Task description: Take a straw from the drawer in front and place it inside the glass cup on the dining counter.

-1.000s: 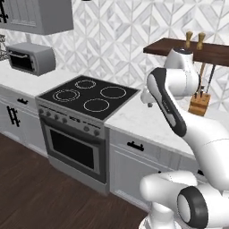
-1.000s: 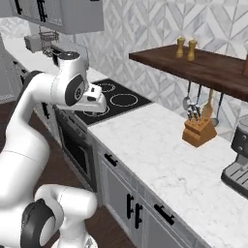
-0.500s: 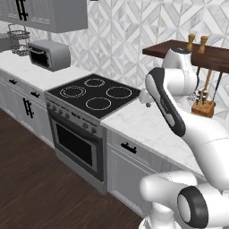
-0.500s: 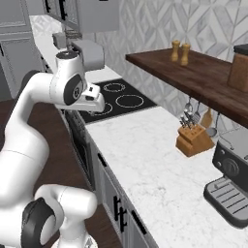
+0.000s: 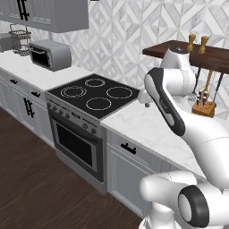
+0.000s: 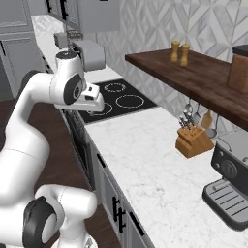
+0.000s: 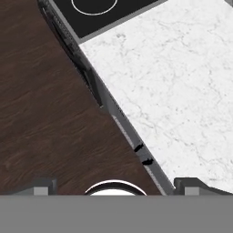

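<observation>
Hanging high over the wall counter (image 5: 147, 129), the gripper (image 7: 113, 185) has its two fingers spread wide apart and nothing is between them. In the hand view the finger tips (image 7: 43, 185) poke up at the bottom corners, one over the dark wood floor (image 7: 41, 113) and one over the white stone top. The hand looks straight down at the counter's front edge, probably so it can find a handle to pull.

The drawer (image 5: 132, 150) is shut. In the left base view it sits in the middle of the frame, just right of the oven (image 5: 76, 138), with its short black handle (image 5: 128, 148) on the flat grey front. In the hand view that handle (image 7: 142, 154) shows as a small black mark near the bottom middle, along the counter's edge. The straw must be inside the shut drawer, so I cannot say where it lies.

The stove top (image 5: 94, 94) with its four rings is at the left middle of the left base view. A knife block (image 6: 193, 140) stands at the right middle of the right base view, near a coffee machine (image 6: 227, 189) at the lower right. These are back from the edge, out of the arm's way.

I think the job has hardly begun. The hand needs to come down low to the handle first.
</observation>
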Controlling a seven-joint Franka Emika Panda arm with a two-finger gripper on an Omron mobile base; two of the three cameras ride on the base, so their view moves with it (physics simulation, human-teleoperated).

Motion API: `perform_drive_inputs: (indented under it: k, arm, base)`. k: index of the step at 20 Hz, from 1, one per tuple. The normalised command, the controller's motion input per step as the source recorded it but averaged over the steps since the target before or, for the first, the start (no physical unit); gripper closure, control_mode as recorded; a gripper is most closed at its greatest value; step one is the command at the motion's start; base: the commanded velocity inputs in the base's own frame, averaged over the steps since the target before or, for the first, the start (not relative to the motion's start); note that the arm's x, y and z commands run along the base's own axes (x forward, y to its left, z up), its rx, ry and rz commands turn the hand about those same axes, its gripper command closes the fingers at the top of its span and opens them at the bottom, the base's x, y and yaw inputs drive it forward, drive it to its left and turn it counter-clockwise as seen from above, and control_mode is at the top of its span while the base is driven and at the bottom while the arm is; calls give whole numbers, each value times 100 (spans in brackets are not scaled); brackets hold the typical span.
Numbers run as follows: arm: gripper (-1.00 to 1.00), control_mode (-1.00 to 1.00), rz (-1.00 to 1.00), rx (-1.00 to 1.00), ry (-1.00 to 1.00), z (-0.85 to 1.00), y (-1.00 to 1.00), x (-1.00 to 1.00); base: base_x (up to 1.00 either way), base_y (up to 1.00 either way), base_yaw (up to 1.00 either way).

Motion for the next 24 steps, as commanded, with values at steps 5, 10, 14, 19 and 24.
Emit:
perform_drive_inputs:
  k: [5, 10, 14, 19, 24]
  arm:
    - [-100, -100, 5, -9, 0, -15, 75, -9]
    - [-100, -100, 0, -29, 0, -55, 99, -4]
    - [-100, -100, 0, -35, -6, -74, 55, 0]
    - [-100, -100, 0, -37, -7, -85, 46, 0]
    - [-100, -100, 0, -29, -3, -62, 36, 0]
  base:
    - [0, 0, 0]
    - [0, 0, 0]
    - [0, 0, 0]
    - [0, 0, 0]
    - [0, 0, 0]
